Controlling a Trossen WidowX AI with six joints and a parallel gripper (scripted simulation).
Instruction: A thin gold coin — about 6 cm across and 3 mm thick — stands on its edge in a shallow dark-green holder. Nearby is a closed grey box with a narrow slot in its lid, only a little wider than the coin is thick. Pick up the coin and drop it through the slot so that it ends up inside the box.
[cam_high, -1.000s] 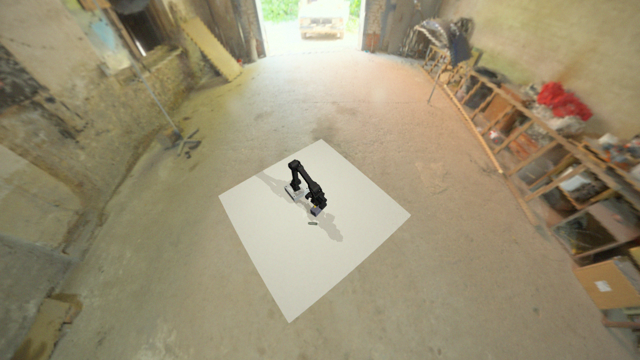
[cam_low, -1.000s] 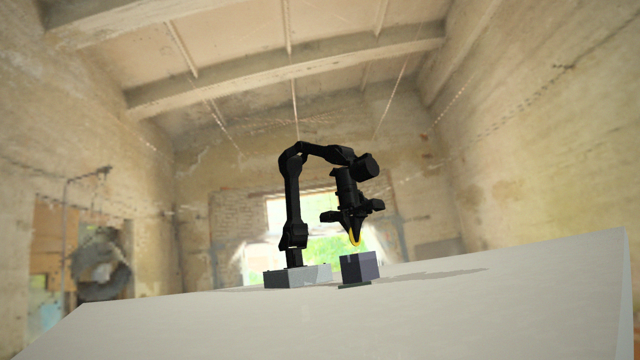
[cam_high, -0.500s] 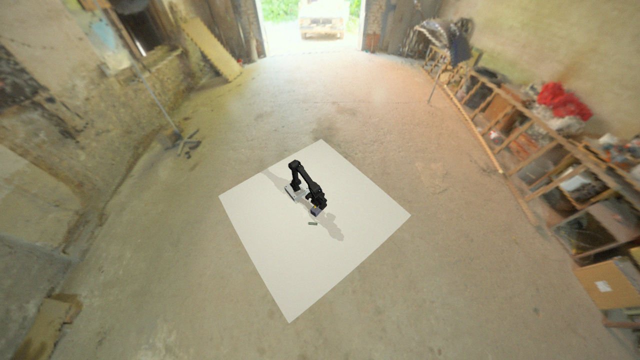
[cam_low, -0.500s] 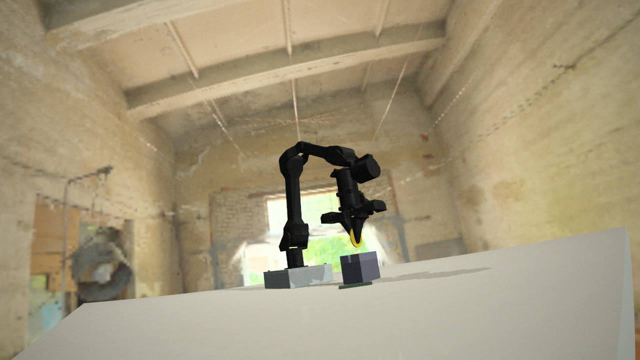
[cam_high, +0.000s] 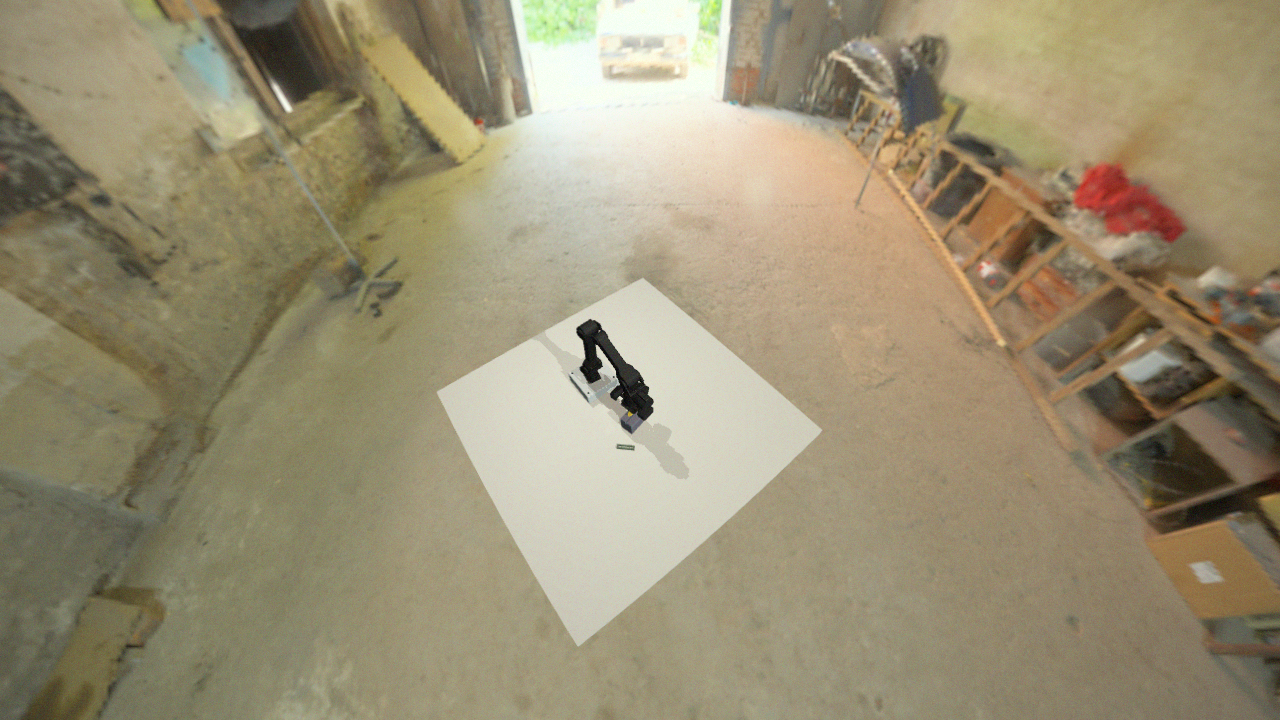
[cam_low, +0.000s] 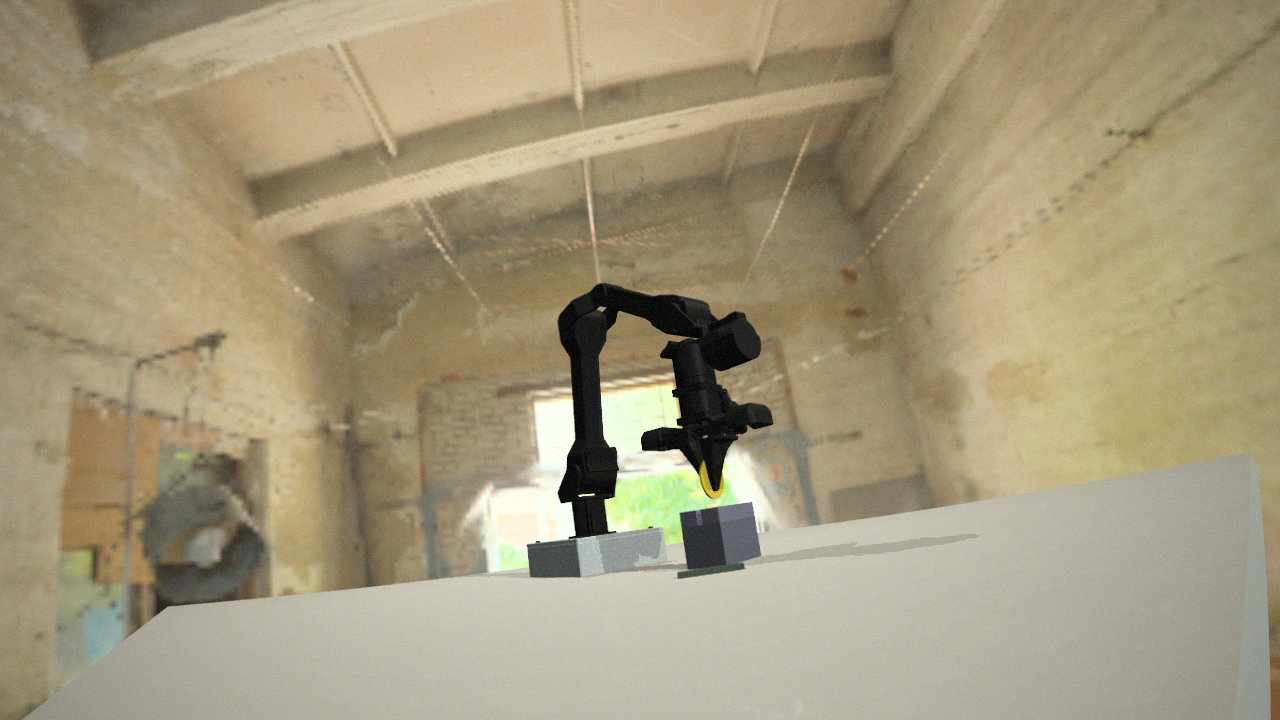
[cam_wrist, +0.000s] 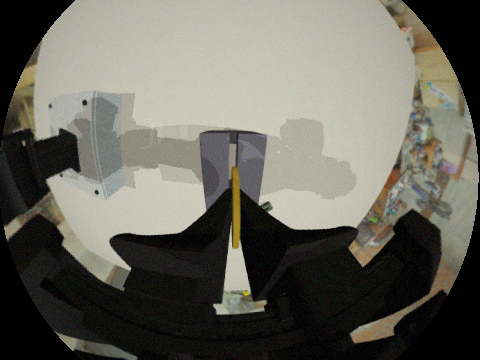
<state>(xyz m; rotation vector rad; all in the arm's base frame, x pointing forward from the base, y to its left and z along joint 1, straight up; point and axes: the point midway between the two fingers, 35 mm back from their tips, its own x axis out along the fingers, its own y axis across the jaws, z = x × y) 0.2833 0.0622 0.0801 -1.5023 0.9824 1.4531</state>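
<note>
My arm (cam_low: 586, 394) bent over and pointed down. My gripper (cam_low: 709, 472) squeezed the gold coin (cam_low: 710, 481) above the grey box (cam_low: 719, 534).

A run-down workshop or barn: stained concrete floor (cam_high: 698, 205), crumbling plaster walls (cam_low: 1074, 268), rough ceiling beams (cam_low: 572, 134). Right of the white square mat (cam_high: 554, 501) run cluttered wooden shelves (cam_high: 1109, 304); beyond it, an open doorway (cam_high: 626, 40).

The arm (cam_low: 586, 402) is matte black all over, built of slim boxy links joined by rounded joint housings, with a fat cylindrical motor drum (cam_low: 735, 340) at the wrist. It stands on a pale grey slab base (cam_low: 595, 552). Its gripper (cam_low: 709, 467) ends in two black wedge-shaped fingers tapering to points.
</note>
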